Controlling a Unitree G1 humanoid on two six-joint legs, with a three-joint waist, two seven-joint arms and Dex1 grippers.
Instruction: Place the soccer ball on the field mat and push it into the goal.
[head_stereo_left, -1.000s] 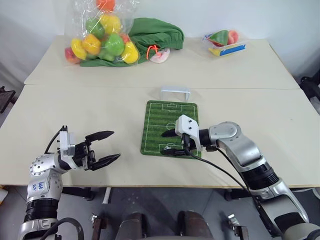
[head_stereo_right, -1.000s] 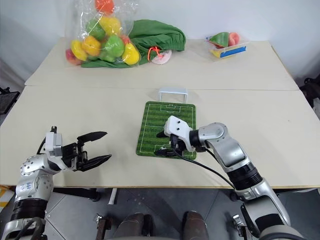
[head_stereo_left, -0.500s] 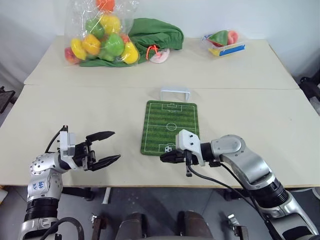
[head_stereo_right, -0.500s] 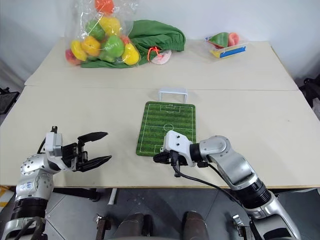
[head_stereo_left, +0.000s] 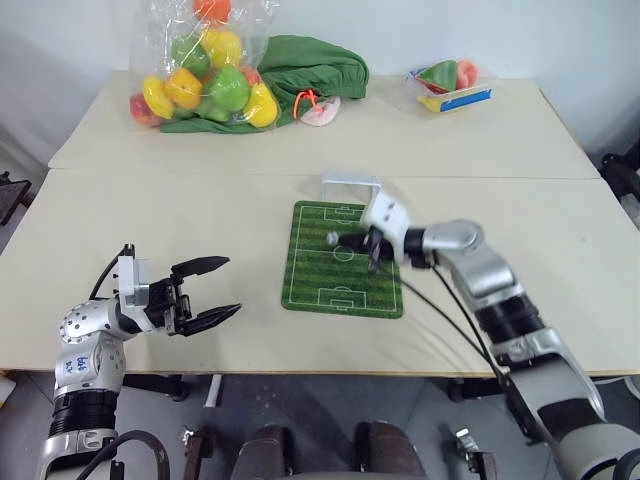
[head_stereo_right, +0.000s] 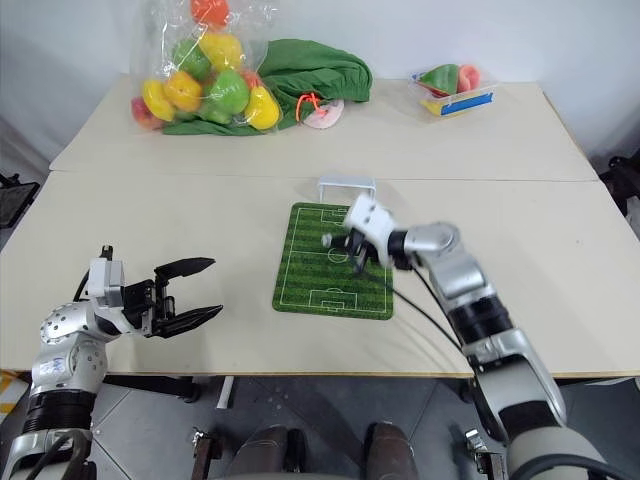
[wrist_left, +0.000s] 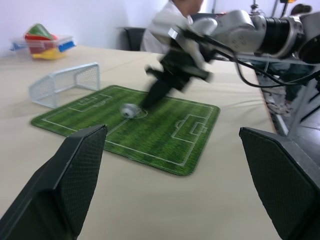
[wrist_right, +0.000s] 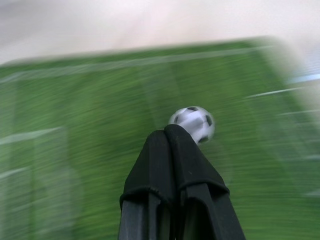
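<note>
The soccer ball (head_stereo_left: 332, 238), tiny and white with black patches, lies on the field mat (head_stereo_left: 310, 280) near its centre circle. My right gripper (head_stereo_left: 346, 241) is shut and empty. In the right wrist view its fingertips (wrist_right: 167, 134) sit right behind the soccer ball (wrist_right: 194, 122), on the side away from the goal. The goal (head_stereo_left: 350, 184), a low white frame, stands on the table at the mat's far end. My left gripper (head_stereo_left: 226, 287) hovers open over the table's near left part, well left of the mat. The left wrist view shows the soccer ball (wrist_left: 129, 110), the goal (wrist_left: 62, 82) and the mat (wrist_left: 165, 150).
A clear bag of coloured plastic fruit and vegetables (head_stereo_left: 200, 70) and a green cloth (head_stereo_left: 315, 62) lie at the far left. A small packet of toys (head_stereo_left: 447, 85) sits at the far right. A person in white (wrist_left: 170, 20) is beyond the table.
My right gripper shut, drew back to the mat's near edge, then swung toward the goal. The ball moved from the near penalty area to the centre circle. The left arm stayed still.
</note>
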